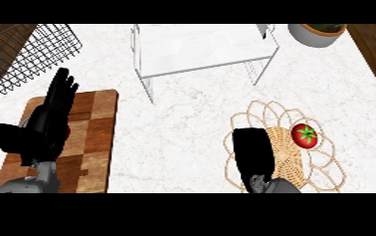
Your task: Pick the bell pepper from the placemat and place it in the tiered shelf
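Listing 1 small red bell pepper [305, 135] with green stem, on woven wicker placemat [288, 150]: we judge it light, smooth, slippery; best held around its sides. Right hand [253, 153] beside it, fingers unclear; left hand [53, 113] open.

- A white marble-patterned kitchen counter [191, 125] carries everything.
- A white tiered shelf with thin wire legs [202, 48] stands at the back centre.
- A dark wire basket [37, 53] sits at the far left.
- A checkered wooden cutting board [92, 140] lies front left.
- A round woven wicker placemat [290, 150] lies front right.
- A grey plant pot [316, 33] stands at the far right corner.
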